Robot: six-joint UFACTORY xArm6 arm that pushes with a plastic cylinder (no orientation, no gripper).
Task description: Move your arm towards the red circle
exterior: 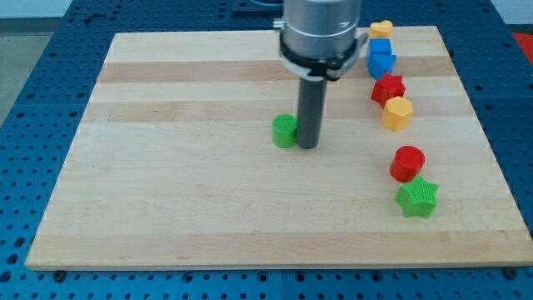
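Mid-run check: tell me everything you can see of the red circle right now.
The red circle is a short, glossy red cylinder, plastic by its look, standing flat on the wooden board at the view's right. The green star sits just below it, touching or nearly so; the yellow block lies above, apart. My tip is well off to the view's left, beside the green block, not touching the circle.

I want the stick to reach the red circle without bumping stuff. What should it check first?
1. Red circle in sight: ok.
2. My tip still far from it, toward the view's left: ok.
3. Board between tip and circle free of blocks: ok.
4. Green block beside the tip, on the side away from the circle: ok.
5. Green star sits right by the circle, may get nudged: not ok.
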